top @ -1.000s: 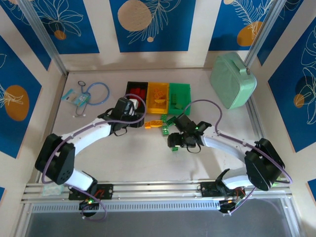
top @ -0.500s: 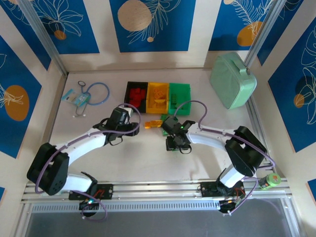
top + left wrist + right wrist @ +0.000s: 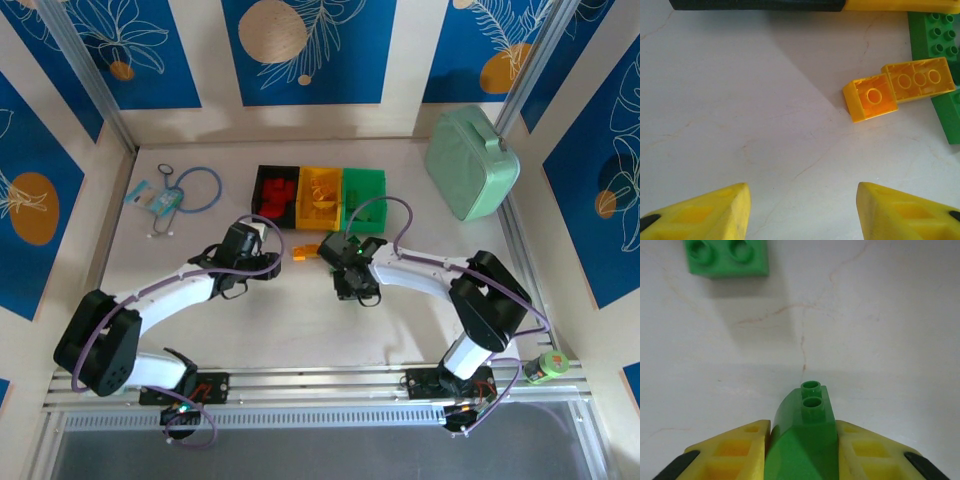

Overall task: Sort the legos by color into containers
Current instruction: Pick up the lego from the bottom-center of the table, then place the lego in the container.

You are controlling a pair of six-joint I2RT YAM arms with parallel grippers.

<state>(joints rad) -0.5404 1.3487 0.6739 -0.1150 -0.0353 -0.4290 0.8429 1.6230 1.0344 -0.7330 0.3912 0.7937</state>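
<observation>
Three joined containers stand at the back: black [image 3: 268, 190] with red legos, yellow [image 3: 320, 195], green [image 3: 363, 188]. My right gripper [image 3: 802, 432] is shut on a green lego [image 3: 812, 410], its two studs pointing forward just over the table; it sits in front of the bins [image 3: 352, 270]. Another green lego [image 3: 727, 257] lies ahead of it. My left gripper [image 3: 802, 200] [image 3: 260, 232] is open with bare table between its fingers, a little in front of the black bin. Two yellow legos [image 3: 871, 98] [image 3: 920, 80] lie ahead to its right, beside green legos [image 3: 935, 32].
A mint-green rounded case [image 3: 472, 160] stands at the back right. A blue looped cord [image 3: 195, 188] and a small packet [image 3: 160, 200] lie at the back left. A small green bottle [image 3: 545, 365] sits by the right arm's base.
My right gripper has moved slightly left and down and closed on the green lego. The left arm pulled back slightly from the black bin, jaws still apart.
</observation>
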